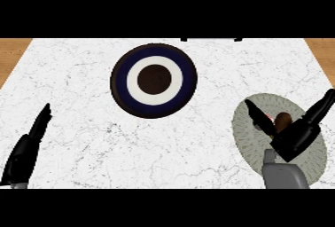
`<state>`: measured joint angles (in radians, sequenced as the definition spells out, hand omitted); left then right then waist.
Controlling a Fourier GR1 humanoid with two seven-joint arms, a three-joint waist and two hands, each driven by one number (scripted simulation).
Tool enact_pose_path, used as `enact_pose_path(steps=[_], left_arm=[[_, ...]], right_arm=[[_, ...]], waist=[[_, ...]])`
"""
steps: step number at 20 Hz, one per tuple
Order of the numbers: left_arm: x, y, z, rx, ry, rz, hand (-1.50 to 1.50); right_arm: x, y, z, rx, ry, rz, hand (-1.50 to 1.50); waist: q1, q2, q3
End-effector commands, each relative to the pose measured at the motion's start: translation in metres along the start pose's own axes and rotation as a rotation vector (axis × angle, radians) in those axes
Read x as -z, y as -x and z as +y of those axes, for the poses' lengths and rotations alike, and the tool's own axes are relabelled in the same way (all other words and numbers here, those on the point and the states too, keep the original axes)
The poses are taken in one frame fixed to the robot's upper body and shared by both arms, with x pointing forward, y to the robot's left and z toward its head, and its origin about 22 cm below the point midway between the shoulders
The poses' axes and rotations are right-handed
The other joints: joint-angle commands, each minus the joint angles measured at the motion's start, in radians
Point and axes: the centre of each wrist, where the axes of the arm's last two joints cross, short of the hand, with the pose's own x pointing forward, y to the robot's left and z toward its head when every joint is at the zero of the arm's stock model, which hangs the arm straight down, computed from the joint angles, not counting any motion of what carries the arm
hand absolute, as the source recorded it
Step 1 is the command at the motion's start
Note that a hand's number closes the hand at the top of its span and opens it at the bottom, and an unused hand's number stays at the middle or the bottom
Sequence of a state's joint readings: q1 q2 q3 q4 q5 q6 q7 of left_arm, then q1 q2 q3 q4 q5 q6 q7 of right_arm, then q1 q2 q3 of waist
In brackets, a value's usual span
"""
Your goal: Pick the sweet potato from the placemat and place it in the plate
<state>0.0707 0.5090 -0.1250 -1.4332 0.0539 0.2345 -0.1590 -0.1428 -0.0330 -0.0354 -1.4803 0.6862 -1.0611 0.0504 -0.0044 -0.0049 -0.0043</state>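
Lying on the round grey placemat (243, 138) at the right side of the white marble counter (98, 133), the sweet potato (283, 122) is seen as a small brown shape, partly hidden. It is framed by the right hand (297, 135), which is held wide over the placemat: the thumb (257, 116) is stretched out on one side of the sweet potato and the straight fingers (321, 106) on the other. No grasp is made, and whether the sweet potato is touched cannot be told. The plate (121, 84), ringed in dark blue and white with a brown centre, is set well apart, further back and to the left. The left hand (23, 155) is shown resting at the lower left edge, fingers straight and pointing up.
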Motion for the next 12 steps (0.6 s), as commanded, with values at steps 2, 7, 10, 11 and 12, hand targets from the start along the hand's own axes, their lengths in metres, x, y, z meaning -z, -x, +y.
enact_pose_path(steps=[2,7,10,11,12], left_arm=[[0.005,-0.008,0.008,0.008,0.003,-0.02,0.0],[-0.001,-0.004,0.006,-0.002,-0.008,0.004,0.0],[0.001,-0.001,-0.003,-0.009,-0.006,0.0,0.0],[0.001,-0.003,0.008,0.004,0.003,0.005,0.0],[-0.002,-0.002,0.006,0.007,0.016,0.0,0.0]], right_arm=[[-0.028,0.019,-0.001,-0.192,-0.139,0.136,-1.5],[-0.013,0.03,-0.008,-0.422,-0.24,0.298,-1.5],[0.003,0.002,-0.004,-0.503,-0.256,0.354,-1.5],[0.009,0.0,-0.005,-0.554,-0.281,0.405,-1.5],[0.015,-0.015,-0.004,-0.568,-0.262,0.428,-1.5]], waist=[[0.0,0.002,-0.004],[-0.001,0.003,-0.005],[-0.011,0.001,-0.005],[-0.007,-0.001,-0.005],[-0.003,-0.003,-0.003]])
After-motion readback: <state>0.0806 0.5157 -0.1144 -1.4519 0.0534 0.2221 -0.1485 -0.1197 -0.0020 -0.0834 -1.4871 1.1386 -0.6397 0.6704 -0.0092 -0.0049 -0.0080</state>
